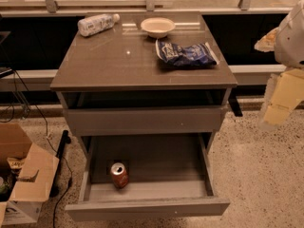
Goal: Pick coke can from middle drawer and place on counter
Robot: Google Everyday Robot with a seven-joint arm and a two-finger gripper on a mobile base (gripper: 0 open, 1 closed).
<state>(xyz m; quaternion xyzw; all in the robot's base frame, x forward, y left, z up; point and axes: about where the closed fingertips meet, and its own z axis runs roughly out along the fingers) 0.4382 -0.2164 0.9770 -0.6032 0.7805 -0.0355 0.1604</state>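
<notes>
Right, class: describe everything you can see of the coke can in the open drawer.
The coke can is small and red, metal by its look, with a silver top. It seems to stand upright on the grey floor of the open middle drawer, left of centre, towards the front, clear of the walls. Nothing else touches it; the tool hangs at the view's right edge, far from it.

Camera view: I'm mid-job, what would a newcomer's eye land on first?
The red coke can standing alone in the pulled-out middle drawer, front-left on its floor. Next, the glossy counter above, with a lying bottle, a bowl and a blue bag. The gripper hangs at the right edge, beside the counter, well away from the can.
</notes>
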